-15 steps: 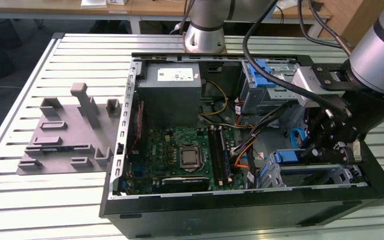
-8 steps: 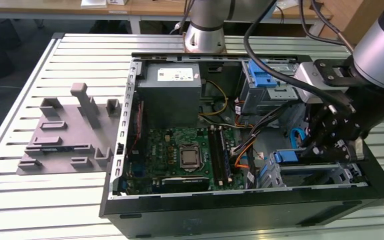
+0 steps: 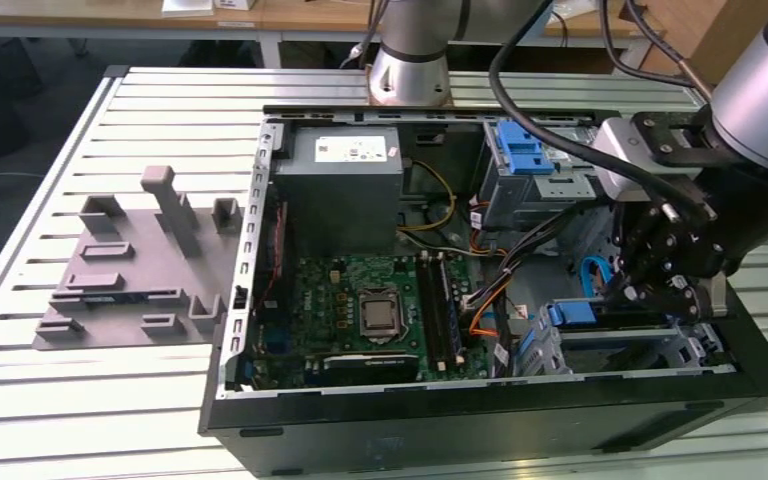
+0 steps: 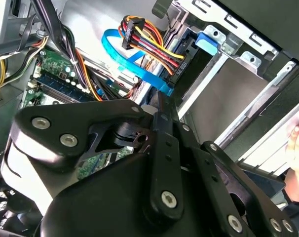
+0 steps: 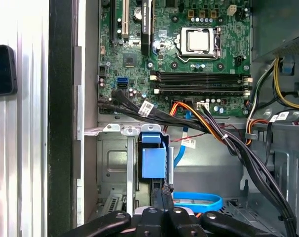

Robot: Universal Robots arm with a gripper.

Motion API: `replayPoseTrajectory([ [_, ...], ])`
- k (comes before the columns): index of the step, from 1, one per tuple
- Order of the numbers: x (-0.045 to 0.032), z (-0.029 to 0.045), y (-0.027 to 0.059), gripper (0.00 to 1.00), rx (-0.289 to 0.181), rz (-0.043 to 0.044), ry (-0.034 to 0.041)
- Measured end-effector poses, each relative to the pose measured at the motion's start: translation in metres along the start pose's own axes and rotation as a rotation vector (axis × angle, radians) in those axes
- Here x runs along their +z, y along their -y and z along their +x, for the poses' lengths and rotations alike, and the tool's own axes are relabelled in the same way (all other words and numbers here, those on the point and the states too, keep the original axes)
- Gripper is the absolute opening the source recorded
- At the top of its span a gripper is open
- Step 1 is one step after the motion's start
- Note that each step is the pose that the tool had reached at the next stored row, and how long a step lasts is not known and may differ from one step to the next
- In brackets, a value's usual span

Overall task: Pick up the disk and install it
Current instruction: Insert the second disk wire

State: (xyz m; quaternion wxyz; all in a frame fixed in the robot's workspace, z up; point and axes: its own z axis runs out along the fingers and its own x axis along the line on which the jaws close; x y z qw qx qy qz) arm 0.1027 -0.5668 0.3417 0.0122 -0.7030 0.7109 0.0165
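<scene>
Disk (image 5: 153, 159): in the first wrist view only its blue plastic carrier end shows, a smooth blue tab with a lighter latch above it. The metal body cannot be made out. It stands on edge in a slot of the cage (image 5: 112, 163), at the corner of the case (image 3: 491, 425) towards the exterior view's right.

Hand (image 5: 162, 195): its two thin black fingers are drawn together with no gap showing between them. The tips lie just beside the carrier's end; contact cannot be confirmed.

Clearance: the slot is tight, with folded grey sheet-metal walls close on both sides of the carrier. A bundle of black, orange and red cables (image 5: 189, 123) crosses just past the cage. A flat blue cable (image 5: 196, 200) loops just beside the fingers. The case wall stands near the cage on the outer side.

Materials: the cage is matt stamped steel with punched holes. The board (image 5: 189, 59) is green, with a bare square socket and long black slots. The table (image 3: 157, 120) is ribbed aluminium and carries a grey moulded fixture (image 3: 131, 270), well apart from the hand.
</scene>
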Motion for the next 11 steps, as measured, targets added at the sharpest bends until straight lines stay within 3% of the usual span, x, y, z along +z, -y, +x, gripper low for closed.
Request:
replayPoseTrajectory([
  [5, -0.0001, 0.0000, 0.0027, 0.11, 0.000, -0.0088, -0.0003],
  [11, -0.0001, 0.0000, 0.0044, 0.11, 0.001, -0.0101, 0.0000],
])
